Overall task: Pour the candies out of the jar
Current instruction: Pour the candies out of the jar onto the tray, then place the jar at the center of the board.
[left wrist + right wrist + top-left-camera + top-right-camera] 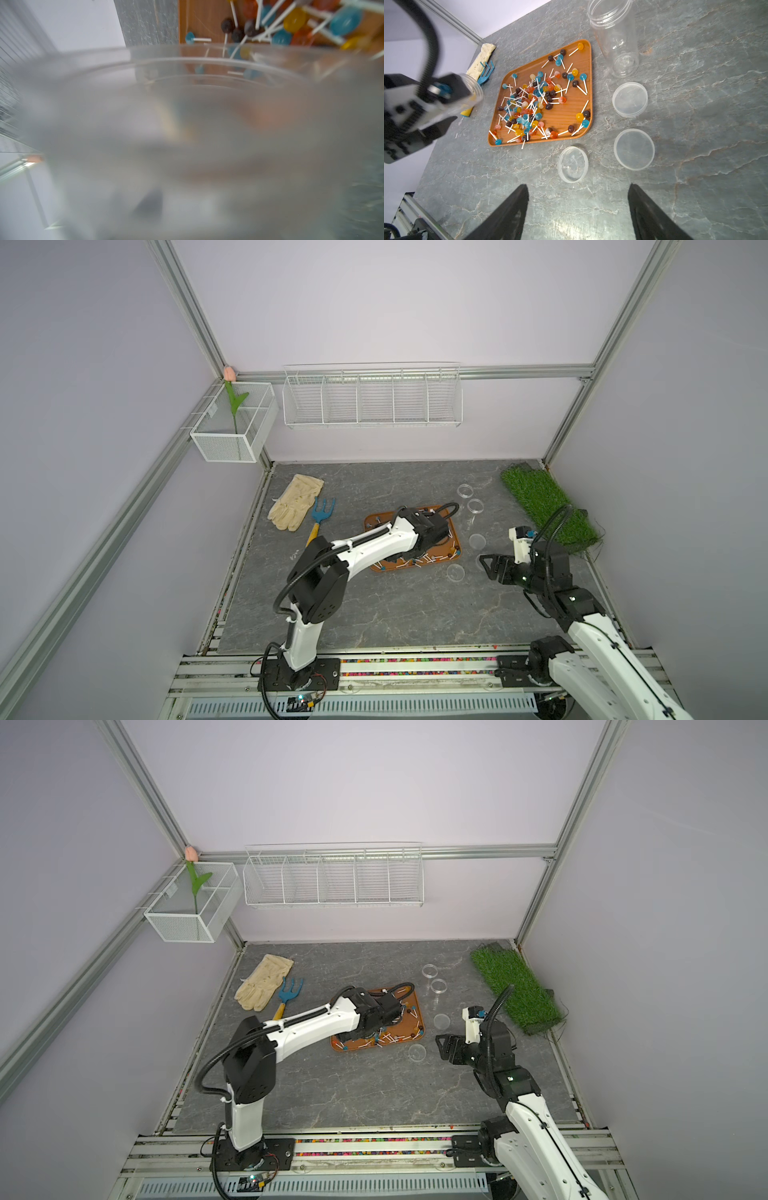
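Note:
My left gripper [452, 87] is shut on a clear plastic jar [471, 91], held tipped above the left end of a brown wooden tray [560, 118]. The jar [187, 124] fills the left wrist view as a blur, so the jaws are hidden there. In both top views my left wrist covers it. The candies [529, 104] lie heaped and scattered on the tray [376, 568], with one stick poking over the near rim. More candies [291, 20] show past the jar's mouth. My right gripper [578, 186] hangs open and empty over bare table, right of the tray [419, 1019].
Two empty clear jars [475, 506] [465, 490] stand behind the tray's right side. Three clear lids [630, 99] [634, 149] [572, 164] lie between tray and right gripper [488, 566]. A glove [296, 502] and blue rake [320, 518] lie left; a grass mat [544, 506] lies right.

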Action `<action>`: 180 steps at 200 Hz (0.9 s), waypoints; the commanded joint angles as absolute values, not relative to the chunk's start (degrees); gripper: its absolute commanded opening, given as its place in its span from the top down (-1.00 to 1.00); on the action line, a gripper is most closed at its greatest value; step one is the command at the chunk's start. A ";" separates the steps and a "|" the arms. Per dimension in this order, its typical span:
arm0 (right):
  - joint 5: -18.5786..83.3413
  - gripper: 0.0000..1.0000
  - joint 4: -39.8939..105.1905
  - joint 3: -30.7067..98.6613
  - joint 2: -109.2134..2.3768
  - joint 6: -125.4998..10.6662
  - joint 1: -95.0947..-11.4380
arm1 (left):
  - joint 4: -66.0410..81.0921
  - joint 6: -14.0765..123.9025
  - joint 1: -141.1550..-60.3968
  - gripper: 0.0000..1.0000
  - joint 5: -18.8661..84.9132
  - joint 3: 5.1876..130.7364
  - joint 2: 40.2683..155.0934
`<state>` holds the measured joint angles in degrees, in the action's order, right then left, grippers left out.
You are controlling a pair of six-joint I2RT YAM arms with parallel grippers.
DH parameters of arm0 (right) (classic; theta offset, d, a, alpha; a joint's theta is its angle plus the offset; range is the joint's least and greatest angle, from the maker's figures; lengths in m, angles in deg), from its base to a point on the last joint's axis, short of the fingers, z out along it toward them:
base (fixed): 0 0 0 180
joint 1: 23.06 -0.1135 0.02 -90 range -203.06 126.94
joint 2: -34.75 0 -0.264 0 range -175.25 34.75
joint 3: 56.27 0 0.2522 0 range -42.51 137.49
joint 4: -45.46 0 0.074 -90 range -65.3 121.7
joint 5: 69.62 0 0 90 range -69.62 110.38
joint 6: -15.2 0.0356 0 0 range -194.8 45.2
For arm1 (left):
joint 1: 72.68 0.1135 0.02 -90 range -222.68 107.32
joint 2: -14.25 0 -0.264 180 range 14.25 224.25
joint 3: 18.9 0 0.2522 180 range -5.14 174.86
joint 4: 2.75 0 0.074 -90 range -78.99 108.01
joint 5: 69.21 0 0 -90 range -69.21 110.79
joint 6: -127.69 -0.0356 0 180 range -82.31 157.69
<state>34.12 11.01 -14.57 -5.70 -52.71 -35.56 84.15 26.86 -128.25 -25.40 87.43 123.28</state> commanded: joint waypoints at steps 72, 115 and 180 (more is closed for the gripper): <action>56.80 -0.54 2.46 15.81 -23.02 -56.88 -36.59 | 37.85 22.03 -127.63 -0.10 7.39 58.26 87.60; 61.42 -0.48 -11.75 35.52 -36.00 -66.22 -41.71 | 29.94 16.52 -125.76 -0.13 15.06 52.01 81.52; 57.81 -0.10 -13.81 40.62 -44.48 -66.43 -50.37 | 28.14 14.65 -125.76 -0.13 16.74 49.12 80.59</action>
<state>58.01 -12.09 40.10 -43.86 -66.14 -49.65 31.24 16.02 -125.93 14.55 51.19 82.08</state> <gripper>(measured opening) 0.582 0.566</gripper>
